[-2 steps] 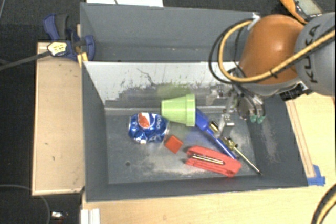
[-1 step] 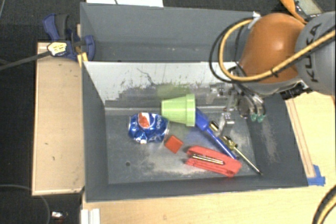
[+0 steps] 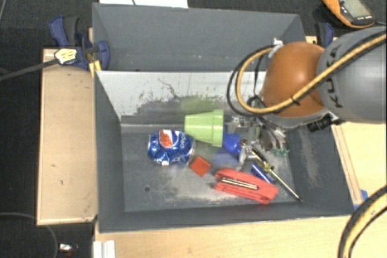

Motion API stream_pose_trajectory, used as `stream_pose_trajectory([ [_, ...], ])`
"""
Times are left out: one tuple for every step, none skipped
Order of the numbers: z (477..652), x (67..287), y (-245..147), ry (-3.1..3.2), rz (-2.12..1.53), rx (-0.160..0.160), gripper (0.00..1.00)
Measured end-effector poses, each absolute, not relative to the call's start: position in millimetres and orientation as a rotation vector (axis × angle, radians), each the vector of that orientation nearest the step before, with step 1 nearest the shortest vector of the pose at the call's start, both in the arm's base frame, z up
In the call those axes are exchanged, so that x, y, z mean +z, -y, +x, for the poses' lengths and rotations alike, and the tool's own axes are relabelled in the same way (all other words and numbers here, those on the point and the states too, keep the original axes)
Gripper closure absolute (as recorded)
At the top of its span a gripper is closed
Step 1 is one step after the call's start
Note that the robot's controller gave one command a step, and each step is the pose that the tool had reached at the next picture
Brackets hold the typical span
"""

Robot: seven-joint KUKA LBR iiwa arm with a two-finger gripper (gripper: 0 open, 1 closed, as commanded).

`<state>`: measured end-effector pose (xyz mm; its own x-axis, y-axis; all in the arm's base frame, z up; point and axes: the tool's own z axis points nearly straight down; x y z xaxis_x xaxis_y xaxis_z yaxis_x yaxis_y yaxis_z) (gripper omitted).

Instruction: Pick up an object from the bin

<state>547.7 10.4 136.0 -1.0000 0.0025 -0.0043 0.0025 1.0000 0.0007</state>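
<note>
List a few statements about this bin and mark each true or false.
The green cup lies on its side. True.
The crushed blue can lies right of the cup. False: it lies to the cup's left in the view.
The small red block sits inside the cup. False: it lies on the bin floor, near the can.
The gripper is above the bin's right part, close to a blue thing. True.

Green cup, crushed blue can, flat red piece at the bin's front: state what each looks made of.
Green cup: likely plastic, matte, with an even pale colour and a smooth moulded wall.
Crushed blue can: thin metal, probably aluminium, with a glossy print, creased and dented.
Flat red piece: probably hard plastic with a slight sheen and a light strip along it; the material is uncertain.
</note>
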Motion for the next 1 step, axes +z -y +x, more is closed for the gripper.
stream_pose_trajectory([
  [548.9,118.4,-33.4,-3.134,0.058,0.000,0.00],
])
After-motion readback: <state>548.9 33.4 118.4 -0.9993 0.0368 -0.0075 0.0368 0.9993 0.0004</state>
